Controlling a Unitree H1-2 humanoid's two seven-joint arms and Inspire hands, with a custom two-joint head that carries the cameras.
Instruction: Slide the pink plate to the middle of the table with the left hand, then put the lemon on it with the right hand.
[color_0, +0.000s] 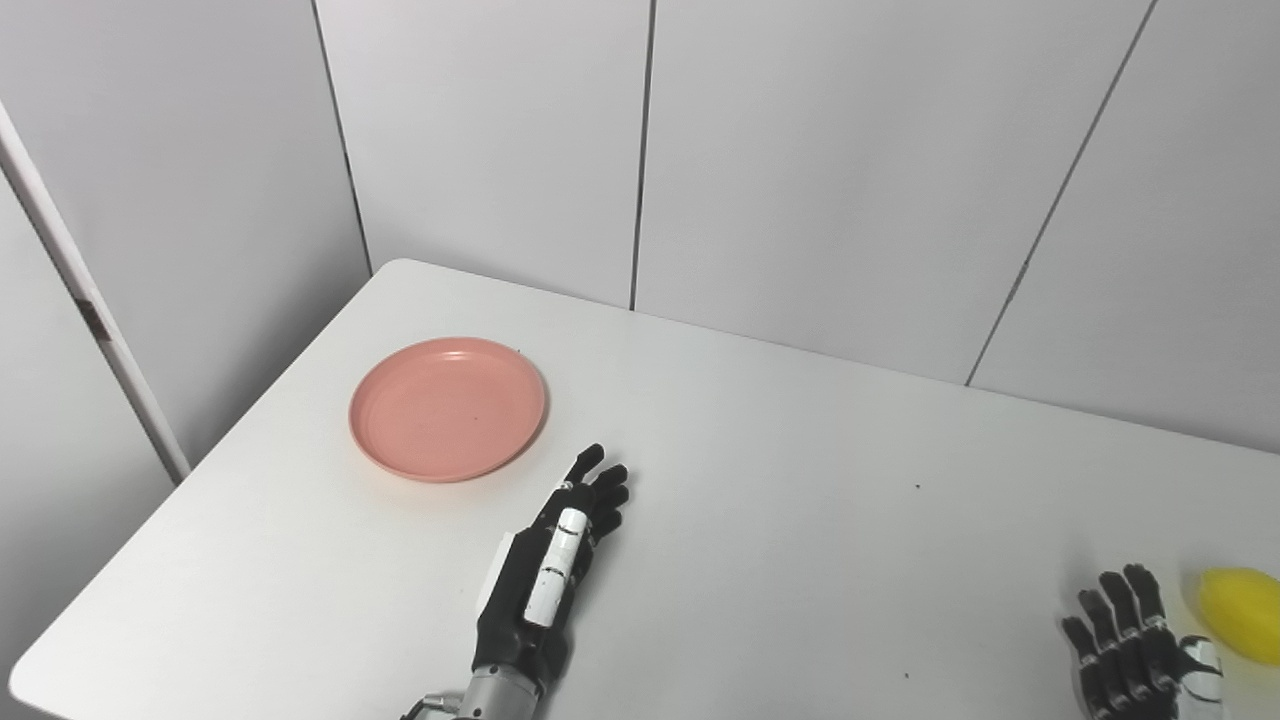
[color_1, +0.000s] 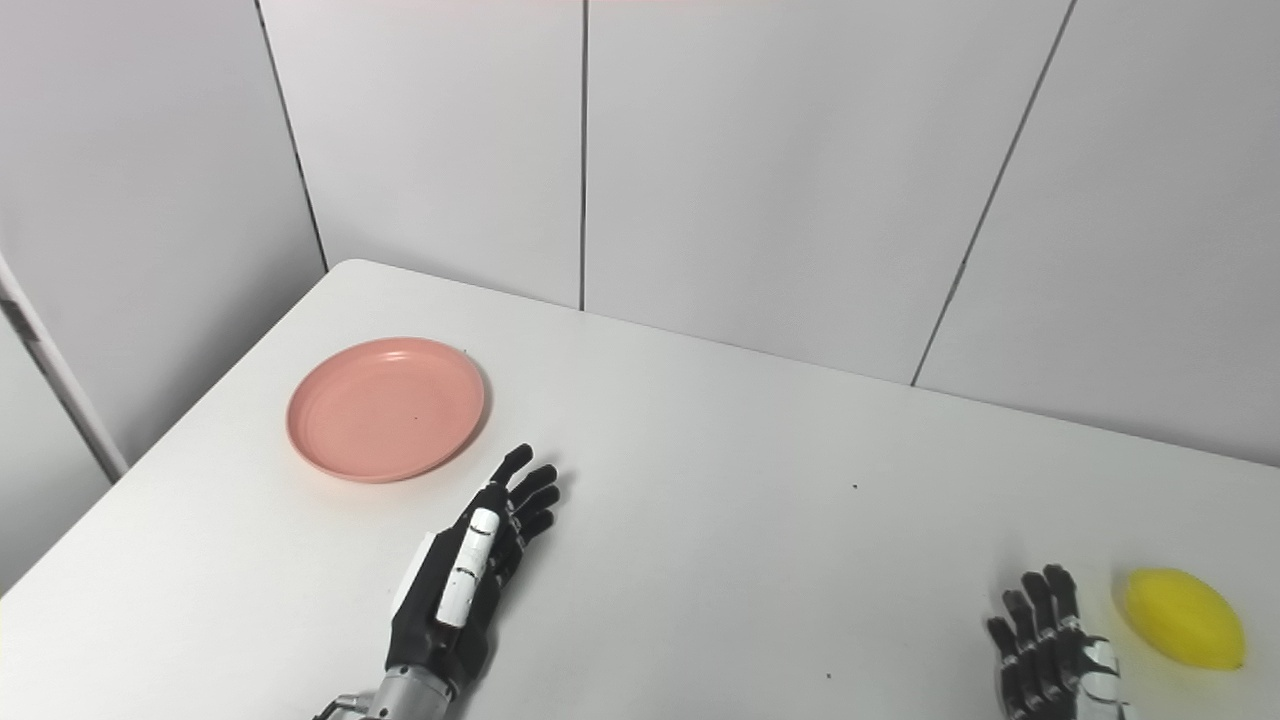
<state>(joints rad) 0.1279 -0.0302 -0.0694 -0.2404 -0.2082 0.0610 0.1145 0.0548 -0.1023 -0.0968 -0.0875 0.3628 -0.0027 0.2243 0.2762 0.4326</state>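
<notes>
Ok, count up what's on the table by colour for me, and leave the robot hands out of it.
Pink: 1, the pink plate, left side of the table
Yellow: 1, the lemon, near the right edge
Total: 2 things

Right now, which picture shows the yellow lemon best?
The right eye view. There the whole lemon shows, lying on the white table just beside the right hand, apart from it. In the left eye view the lemon sits at the picture's right edge, so part of it is cut off.
</notes>
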